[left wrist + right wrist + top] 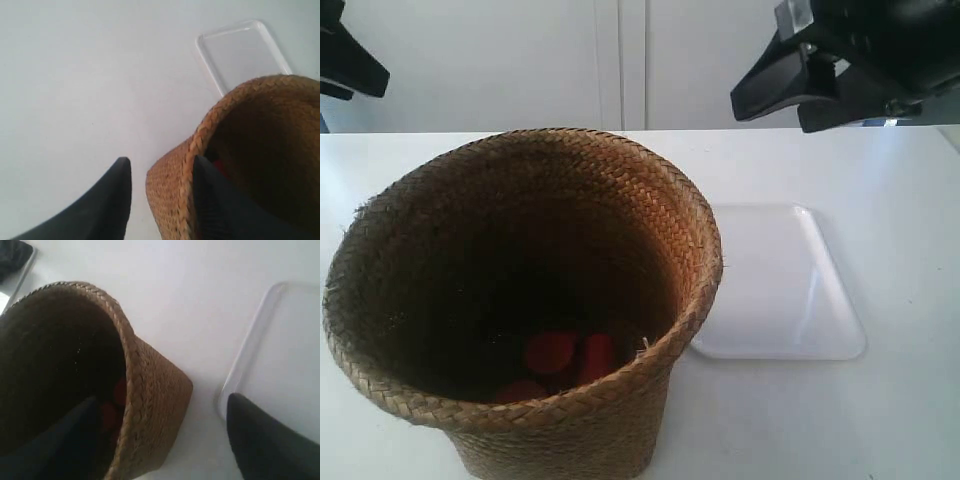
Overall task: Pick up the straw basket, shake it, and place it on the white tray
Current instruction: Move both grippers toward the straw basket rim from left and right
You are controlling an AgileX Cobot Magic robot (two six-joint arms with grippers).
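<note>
Left gripper (160,165) jaws stand spread above and beside the straw basket (167,200) rim, both fingers outside; right gripper (162,400) likewise. Basket stands just beside the white tray (790,290), not on it, tray toward the right gripper's side.

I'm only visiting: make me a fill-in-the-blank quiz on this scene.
The basket stands ___ the tray, not on it. The things inside the basket are ___. The left gripper has both fingers ___ the basket's rim.
Missing: beside; red; outside.
</note>
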